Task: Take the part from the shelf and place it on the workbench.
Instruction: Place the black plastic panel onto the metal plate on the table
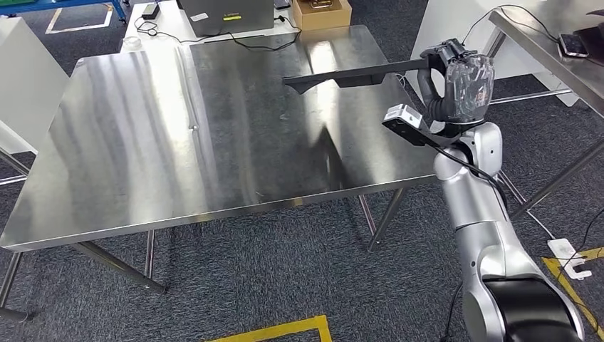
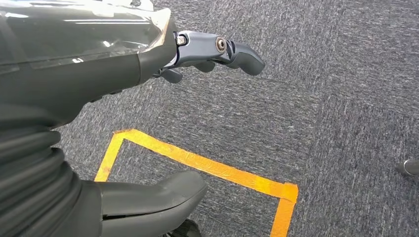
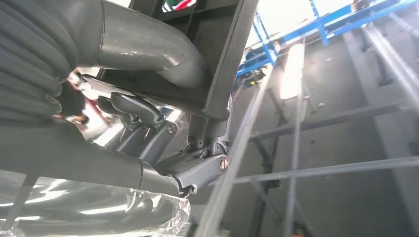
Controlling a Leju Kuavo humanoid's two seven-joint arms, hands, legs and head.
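A: Right hand (image 1: 466, 82) first. It's up at the right edge of the big stainless-steel workbench (image 1: 142, 142), fingers wrapped around one long flat black plastic part (image 1: 356, 73).

B: Gripped at its right end, yes. The part runs out leftward from the hand, held level above the table's far right area, not touching the surface. Its dark reflection shows in the steel below.

A: From the right wrist camera, the thick grey thumb (image 3: 148, 49) presses on the part's flat black face (image 3: 217, 44), darker fingers curled underneath.

B: And the left hand (image 2: 163, 123)?

A: Hanging down over grey carpet, holding nothing. Thumb and fingers apart, with one rectangle of orange floor tape (image 2: 207, 165) beneath.

B: Further out from the bench?

A: One grey laptop (image 1: 226, 16) and one brown cardboard box (image 1: 322, 13) on the far white table, one black cable (image 1: 249, 44) trailing onto the steel. One phone (image 1: 573, 45) lies on the metal shelf at right.
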